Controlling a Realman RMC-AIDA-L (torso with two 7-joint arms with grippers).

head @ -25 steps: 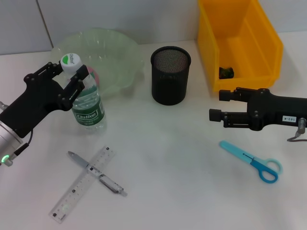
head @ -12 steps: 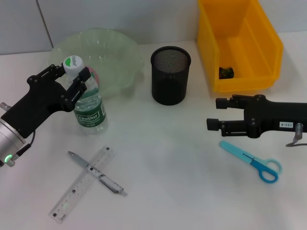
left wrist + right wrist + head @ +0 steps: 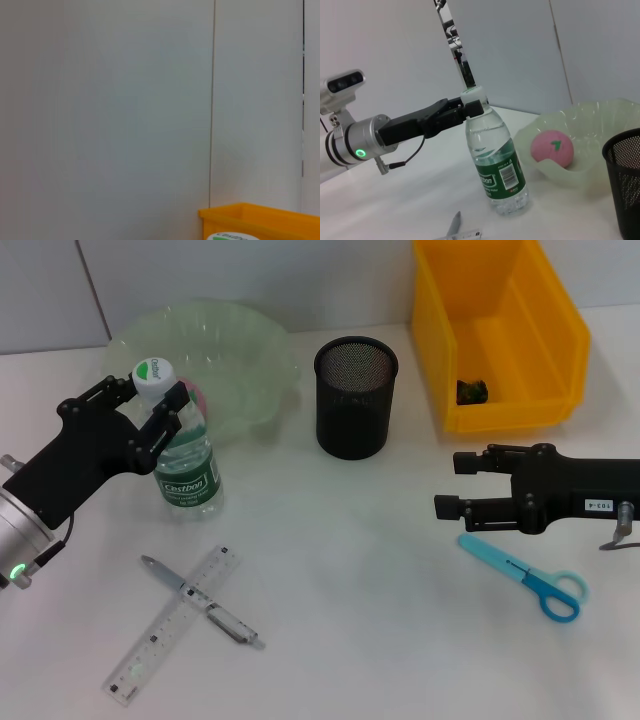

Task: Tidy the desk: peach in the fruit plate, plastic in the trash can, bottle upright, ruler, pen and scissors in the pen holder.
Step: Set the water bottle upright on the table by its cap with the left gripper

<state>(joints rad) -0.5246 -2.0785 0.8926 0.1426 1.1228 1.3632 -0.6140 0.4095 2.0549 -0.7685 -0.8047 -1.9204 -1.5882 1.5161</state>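
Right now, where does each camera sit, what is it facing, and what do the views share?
Head: above the desk, looking down; left hand around the bottle, right hand over the scissors.
Left wrist: faces the wall; yellow bin rim, no hand.
Right wrist: looks across at bottle, peach, left hand.
All share the bottle.

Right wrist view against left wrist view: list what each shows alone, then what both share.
Right wrist only: the left gripper around the neck of the upright bottle, the peach in the plate, the pen holder.
Left wrist only: a yellow bin rim.
Shared: the bottle's cap and the wall.
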